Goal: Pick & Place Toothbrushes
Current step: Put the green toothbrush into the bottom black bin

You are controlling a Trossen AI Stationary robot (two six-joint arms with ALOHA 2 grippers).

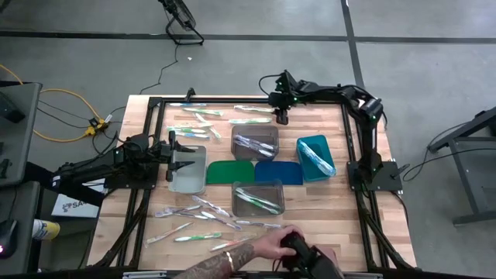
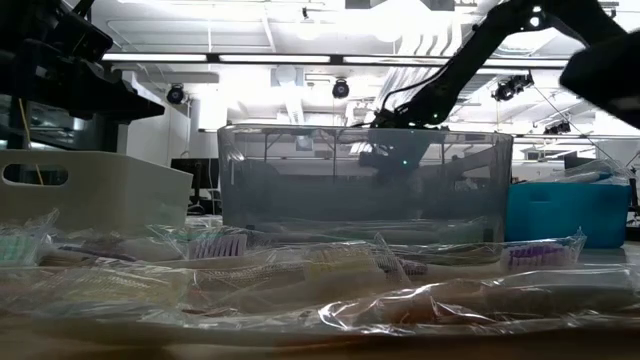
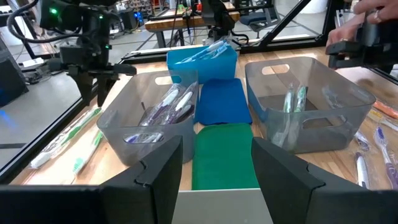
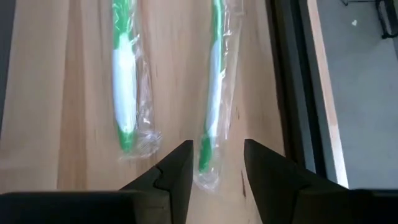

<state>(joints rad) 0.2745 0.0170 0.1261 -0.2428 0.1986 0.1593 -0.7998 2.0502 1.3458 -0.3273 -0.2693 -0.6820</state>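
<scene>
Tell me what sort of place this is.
Probably a robotics lab or workshop: a wooden table on a bare concrete floor, ceiling strip lights, and wrapped toothbrushes laid out beside sorting bins.

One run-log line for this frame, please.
right pincer: open, over wrapped green toothbrush | left pincer: open, empty, over light-grey bin | person's hand: at table edge

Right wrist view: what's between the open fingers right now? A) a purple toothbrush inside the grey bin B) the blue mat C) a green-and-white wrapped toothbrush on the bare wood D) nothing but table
C: the right gripper stands open over the end of a green-and-white wrapped toothbrush lying on the wooden table, with a second one beside it.
</scene>
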